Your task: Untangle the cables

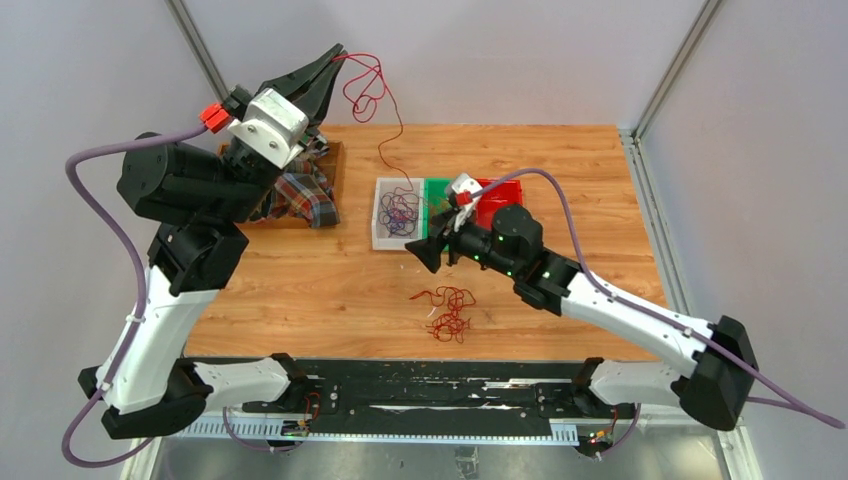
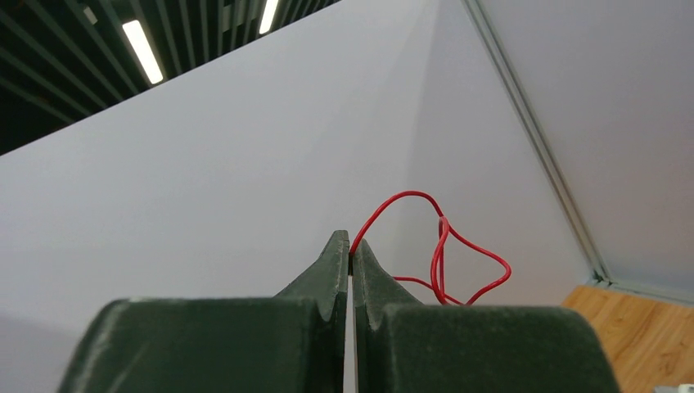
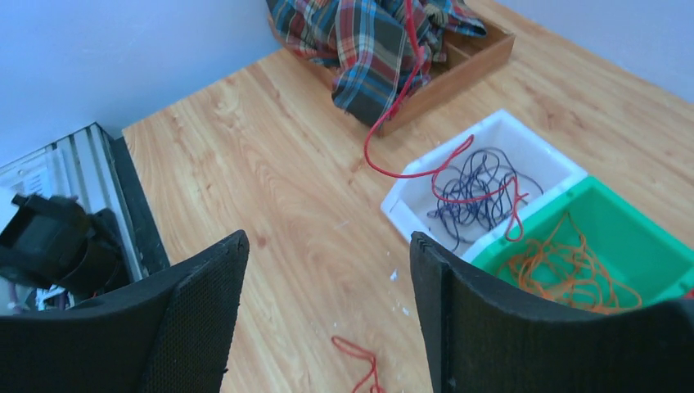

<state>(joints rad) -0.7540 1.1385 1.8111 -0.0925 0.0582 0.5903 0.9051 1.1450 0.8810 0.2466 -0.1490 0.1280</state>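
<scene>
High at the back left, my left gripper (image 1: 337, 52) is shut on one end of a thin red cable (image 1: 366, 88). That cable loops below the tips and runs down into the white bin (image 1: 378, 235). The left wrist view shows the cable (image 2: 442, 246) pinched between the closed tips of this gripper (image 2: 351, 250). Purple cables (image 3: 479, 192) lie in the white bin (image 3: 542, 143), orange ones (image 3: 573, 268) in the green bin (image 3: 642, 221). A red and orange clump (image 1: 450, 312) lies on the table. My right gripper (image 1: 420, 255) (image 3: 327, 241) hangs open and empty above the wood, in front of the bins.
A wooden tray (image 1: 336, 160) with a plaid cloth (image 1: 300, 190) sits at the back left; the red cable (image 3: 401, 90) hangs clear of the cloth (image 3: 368, 41). A red bin (image 1: 500, 200) stands behind my right arm. White crumbs dot the wood near the bins.
</scene>
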